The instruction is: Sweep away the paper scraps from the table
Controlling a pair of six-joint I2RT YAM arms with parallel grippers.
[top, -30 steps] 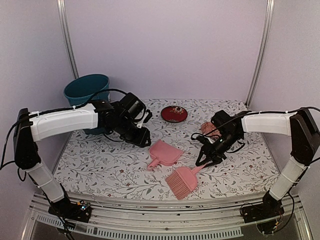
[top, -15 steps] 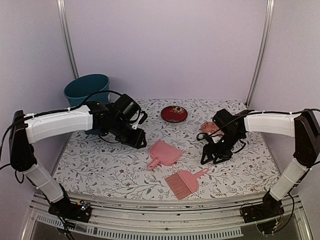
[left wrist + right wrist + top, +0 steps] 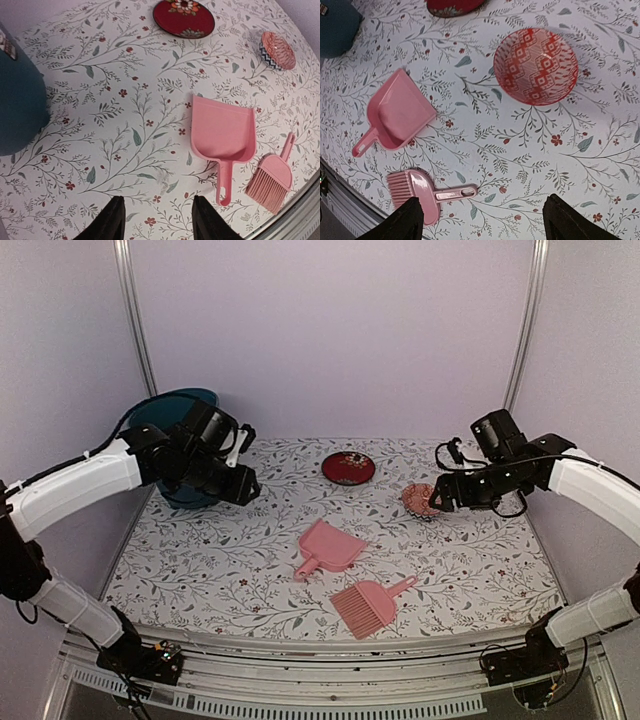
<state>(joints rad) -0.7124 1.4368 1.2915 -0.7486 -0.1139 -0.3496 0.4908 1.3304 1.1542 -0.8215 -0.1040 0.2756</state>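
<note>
From above, the table (image 3: 200,570) is white with grey vines and tiny red flowers, spread beneath both arms. On the left wrist camera, the left gripper (image 3: 159,199) hangs over bare pattern with its jaws apart. The right wrist camera shows the right gripper (image 3: 482,198) with its jaws spread wide over the table and nothing between them.

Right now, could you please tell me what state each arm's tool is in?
Left tool: open, holding nothing.
Right tool: open wide, holding nothing.
</note>
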